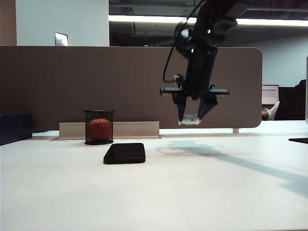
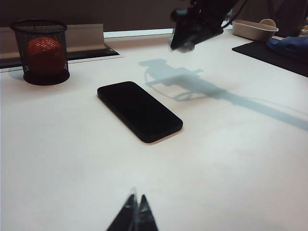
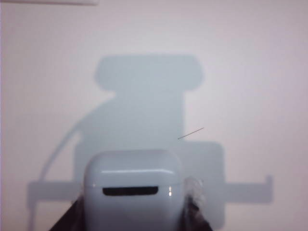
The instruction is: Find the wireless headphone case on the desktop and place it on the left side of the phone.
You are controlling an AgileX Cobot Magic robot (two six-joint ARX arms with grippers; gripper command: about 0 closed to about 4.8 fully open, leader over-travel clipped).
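Black right arm [image 1: 199, 53] – green LEDs, black cable, tapered gripper [image 1: 193, 111] fingers.

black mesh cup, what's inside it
An orange ball sits inside the black mesh cup, visible through the mesh. The cup's floor beneath the ball is covered, so anything else in there cannot be seen.

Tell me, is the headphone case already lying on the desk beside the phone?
No: the right gripper holds the wireless headphone case in the air above the desktop, right of the phone.
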